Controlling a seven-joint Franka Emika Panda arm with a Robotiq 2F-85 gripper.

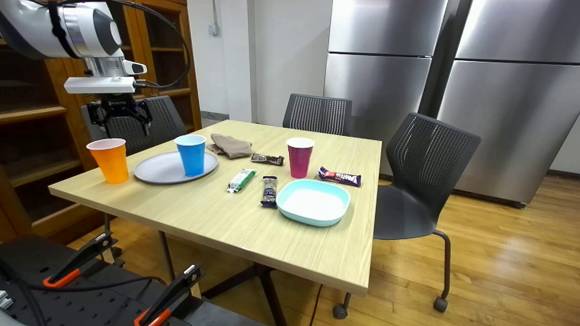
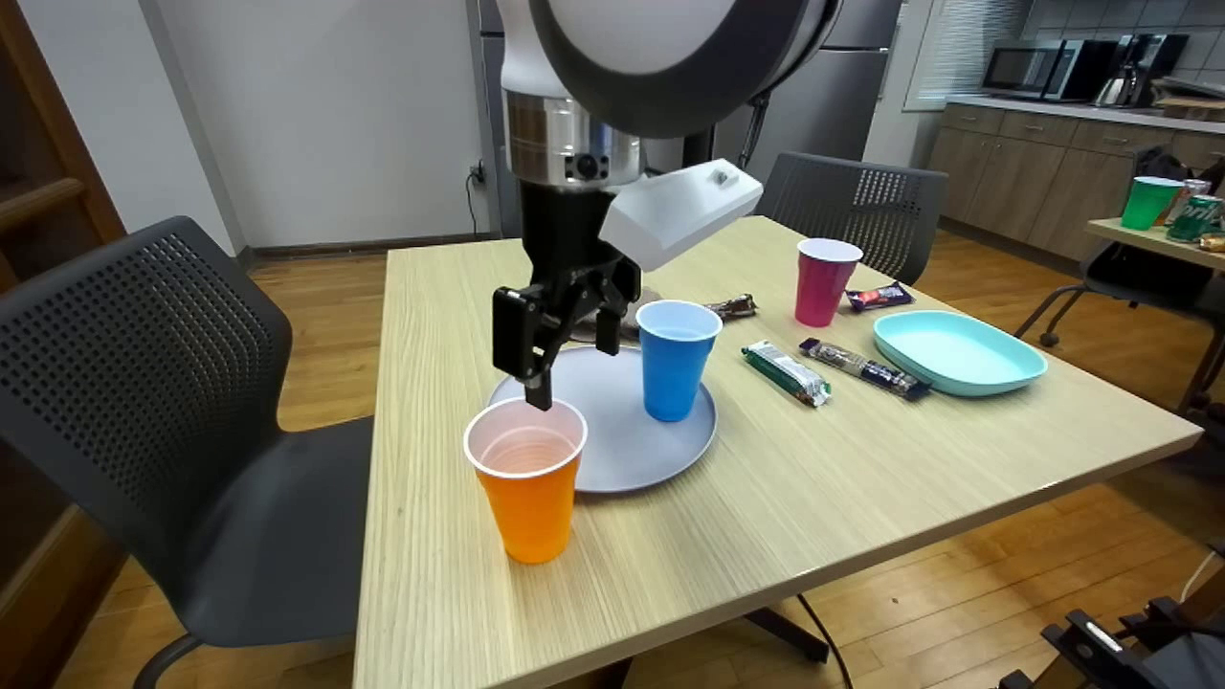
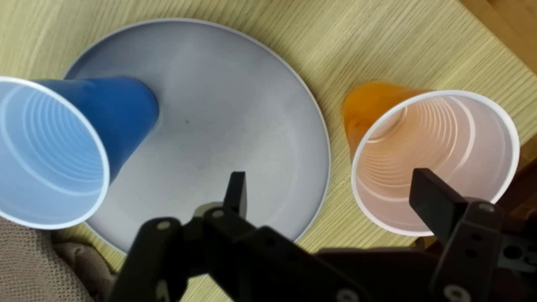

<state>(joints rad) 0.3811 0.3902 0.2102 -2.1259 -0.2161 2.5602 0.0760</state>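
Wrist view: orange cup stood beneath one side of my spread pincer, obstructing descent there; I noted room between it and the blue cup, above the plate.

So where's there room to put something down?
In an exterior view, a broad bare patch lies between the gray plate, green bar and the near edge of the table; another between brown cloth, maroon cup and far edge. It's crowded around the turquoise tray and navy bar, and near the open claw, by orange cup and blue cup.
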